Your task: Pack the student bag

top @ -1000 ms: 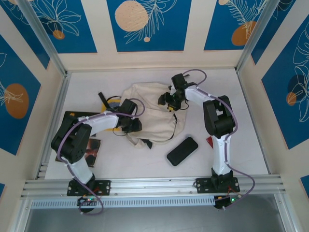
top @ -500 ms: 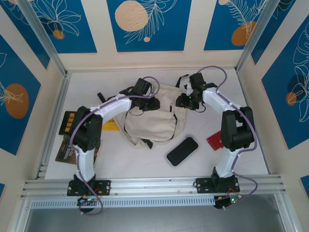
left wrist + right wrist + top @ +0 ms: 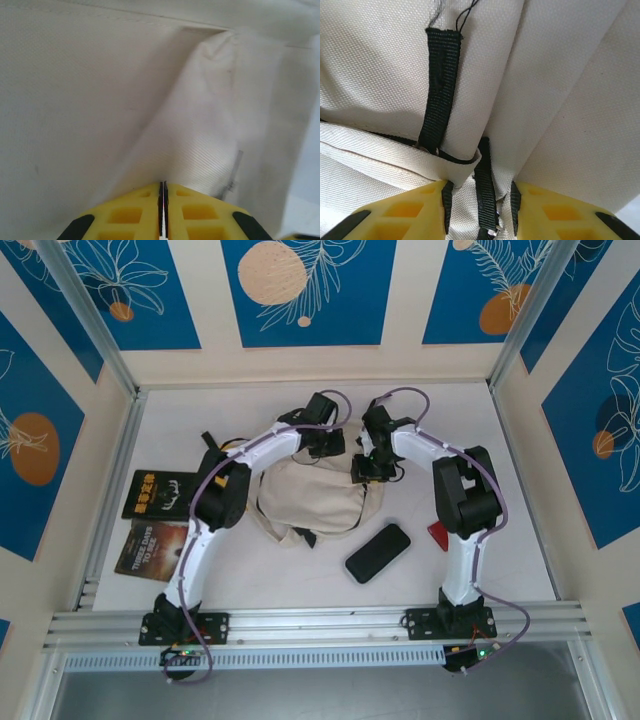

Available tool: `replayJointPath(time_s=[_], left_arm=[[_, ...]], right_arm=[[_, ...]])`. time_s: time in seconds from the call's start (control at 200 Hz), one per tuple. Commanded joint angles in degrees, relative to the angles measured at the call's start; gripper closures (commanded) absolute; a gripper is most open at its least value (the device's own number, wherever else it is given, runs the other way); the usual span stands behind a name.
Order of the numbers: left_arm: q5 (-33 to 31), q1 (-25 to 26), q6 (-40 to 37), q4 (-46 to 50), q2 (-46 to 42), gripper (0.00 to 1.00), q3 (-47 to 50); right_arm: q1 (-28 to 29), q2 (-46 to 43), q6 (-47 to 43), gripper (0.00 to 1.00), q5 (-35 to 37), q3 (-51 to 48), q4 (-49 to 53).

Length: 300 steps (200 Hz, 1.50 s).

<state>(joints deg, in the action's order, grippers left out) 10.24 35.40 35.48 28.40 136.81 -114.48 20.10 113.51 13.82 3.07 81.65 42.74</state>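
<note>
The bag [image 3: 315, 495] lies mid table [image 3: 520, 540], between my 2 arms. My left gripper [image 3: 162, 186] is pinched tight on a fold of its cloth. My right gripper [image 3: 480, 190] is part open, with 1 black strap [image 3: 483, 172] between the pads, not clamped.

White table [image 3: 520, 530] bears the student bag [image 3: 310, 498], two books [image 3: 163, 493], a black case [image 3: 378, 552].

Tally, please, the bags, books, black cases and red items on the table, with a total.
bag: 1
books: 2 (upper book, lower book)
black case: 1
red item: 1, partly hidden by the right arm
Total: 5
</note>
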Motion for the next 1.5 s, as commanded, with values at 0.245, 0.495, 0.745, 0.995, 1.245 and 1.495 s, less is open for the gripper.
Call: replayJointPath(time_s=[0.245, 0.495, 0.745, 0.995, 1.245, 1.495], left_arm=[[-4.92, -0.09, -0.48, 8.38, 6.91, 0.92, -5.96], [-5.16, -0.33, -0.77, 9.56, 8.36, 0.94, -6.26], [-4.23, -0.41, -1.03, 9.56, 8.71, 0.94, -6.29], [-3.65, -0.46, -1.12, 9.57, 8.91, 0.93, -6.45], [-2.35, -1.04, -2.72, 10.54, 7.83, 0.91, -9.93], [6.94, -0.95, -3.34, 4.01, 3.94, 0.81, -12.15]], right_arm=[[0.61, 1.76, 0.49, 0.73, 9.38, 2.72, 1.51], [0.49, -3.78, 3.17, 0.66, 9.67, -0.65, -1.86], [0.96, 1.7, 1.38, 0.61, 5.97, 2.18, 0.44], [0.61, 2.71, 3.08, 0.69, 8.91, 3.09, 0.24], [-0.43, -0.02, 4.07, 0.88, 6.68, 2.05, -1.47], [-0.8, -3.75, 5.44, 0.99, 3.41, -0.65, -3.17]])
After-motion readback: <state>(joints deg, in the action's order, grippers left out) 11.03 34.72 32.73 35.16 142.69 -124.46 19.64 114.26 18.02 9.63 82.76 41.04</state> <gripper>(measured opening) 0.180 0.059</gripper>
